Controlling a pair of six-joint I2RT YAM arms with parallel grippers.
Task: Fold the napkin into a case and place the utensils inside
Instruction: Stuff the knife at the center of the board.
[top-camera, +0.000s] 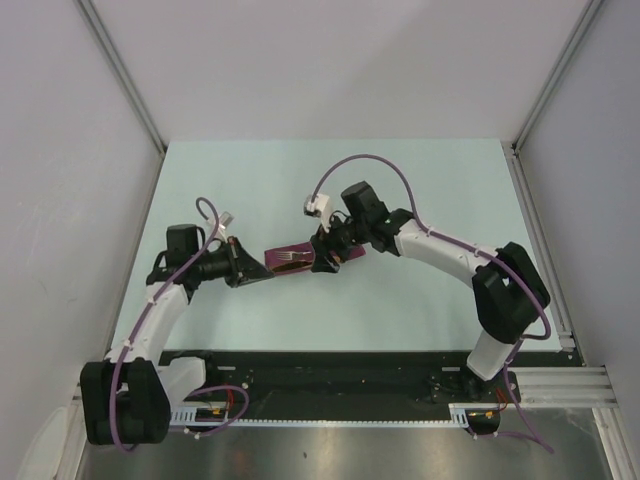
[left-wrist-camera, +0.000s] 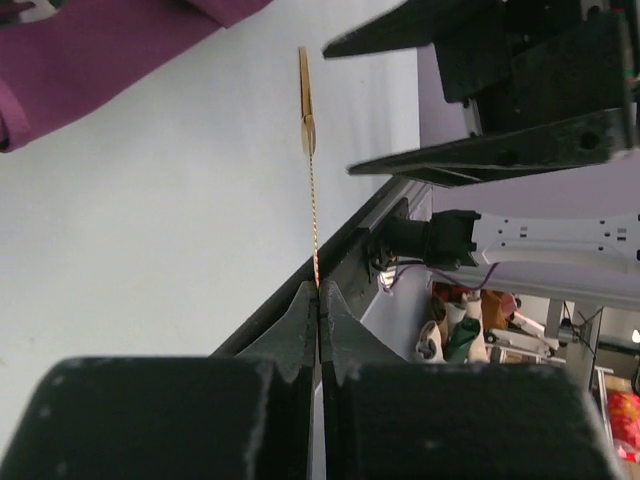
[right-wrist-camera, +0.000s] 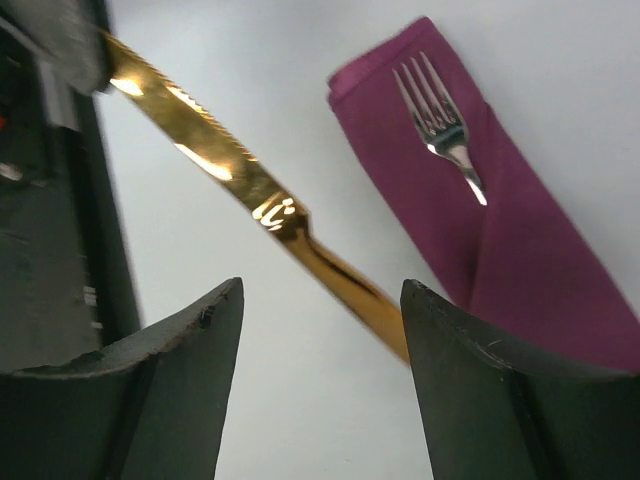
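Left claw (left-wrist-camera: 318, 290) was clamped shut on the knife (left-wrist-camera: 307, 100), pinching the serrated blade edge-on, and the gold handle ran straight out from its tips. Right claw (right-wrist-camera: 322, 290) stood with its jaws wide apart. The knife's handle crossed the gap between them on a slant, and its end was hidden behind one finger. Whether it touched that finger could not be told.

Just beside the knife lay the case (right-wrist-camera: 520, 250), flat on the worktop (top-camera: 420, 180). The fork (right-wrist-camera: 440, 120) was tucked into it, with the tines bare on the cloth and the handle under a slanting fold. The knife was outside the case, apart from its long edge.

From above, both claws met over the middle of the worktop, the right one above the case's middle. Bare surface stretched to the far edge and out to the right. Walls (top-camera: 60, 150) closed both sides, and a black rail (top-camera: 340, 375) ran along the near edge.
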